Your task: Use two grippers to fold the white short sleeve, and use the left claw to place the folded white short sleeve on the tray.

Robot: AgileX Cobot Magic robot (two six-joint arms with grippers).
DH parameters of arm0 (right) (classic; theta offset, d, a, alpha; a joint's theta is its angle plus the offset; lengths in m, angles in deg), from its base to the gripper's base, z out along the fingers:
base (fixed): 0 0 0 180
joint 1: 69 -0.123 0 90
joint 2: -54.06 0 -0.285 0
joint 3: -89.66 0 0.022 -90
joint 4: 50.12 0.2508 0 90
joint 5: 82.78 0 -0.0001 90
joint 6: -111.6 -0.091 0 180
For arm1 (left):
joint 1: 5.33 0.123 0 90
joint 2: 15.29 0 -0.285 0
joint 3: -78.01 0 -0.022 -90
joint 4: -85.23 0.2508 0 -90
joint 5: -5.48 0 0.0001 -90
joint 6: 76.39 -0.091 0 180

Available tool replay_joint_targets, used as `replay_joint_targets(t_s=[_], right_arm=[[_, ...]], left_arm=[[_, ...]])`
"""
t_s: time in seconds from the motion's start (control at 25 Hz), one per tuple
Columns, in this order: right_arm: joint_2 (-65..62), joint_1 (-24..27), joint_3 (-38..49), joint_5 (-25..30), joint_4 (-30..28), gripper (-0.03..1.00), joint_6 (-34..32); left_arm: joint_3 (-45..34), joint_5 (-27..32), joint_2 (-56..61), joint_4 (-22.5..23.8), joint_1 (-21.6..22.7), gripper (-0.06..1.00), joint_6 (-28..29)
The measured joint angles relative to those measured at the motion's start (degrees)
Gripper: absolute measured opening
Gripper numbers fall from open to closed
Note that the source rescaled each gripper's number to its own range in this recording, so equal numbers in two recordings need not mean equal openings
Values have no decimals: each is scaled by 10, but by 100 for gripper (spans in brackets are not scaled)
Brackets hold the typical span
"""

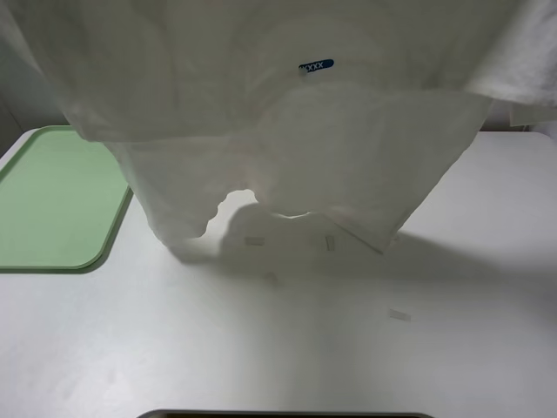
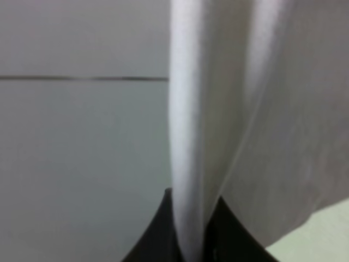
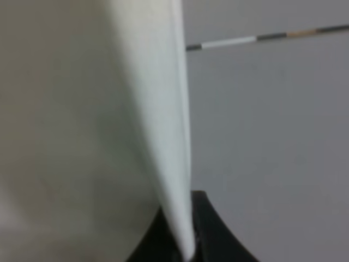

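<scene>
The white short sleeve (image 1: pixel 278 113) hangs lifted high, filling the top of the exterior high view, its lower edge just above the table. A blue neck label (image 1: pixel 315 65) shows through the cloth. Both arms are hidden behind or above the shirt there. In the left wrist view the left claw (image 2: pixel 190 248) is shut on a fold of the white cloth (image 2: pixel 188 136). In the right wrist view the right gripper (image 3: pixel 185 245) is shut on a cloth edge (image 3: pixel 163 109). The light-green tray (image 1: pixel 52 196) lies flat at the left of the table, apart from the shirt.
Small white tape strips (image 1: pixel 399 314) lie on the white table (image 1: pixel 278 348) under and in front of the shirt. A dark edge (image 1: pixel 287 414) shows at the table's near side. A wall seam runs behind in both wrist views.
</scene>
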Motion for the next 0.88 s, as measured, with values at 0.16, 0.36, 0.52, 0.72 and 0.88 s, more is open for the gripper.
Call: replay_joint_targets(t_s=[0.16,0.36,0.52,0.72,0.88], right_arm=[[-33,0,0,1,63,0,0],[-76,0,27,1,103,0,-1],[-121,0,86,0,118,0,-1],[-171,0,140,-3,142,0,-12],[-208,-2,173,-4,153,0,-30]], left_arm=[[0,51,13,5,0,0,0],[1,83,35,5,-1,0,1],[1,83,55,-3,-2,0,2],[1,83,96,-23,-2,0,7],[1,83,125,-56,-2,0,9]])
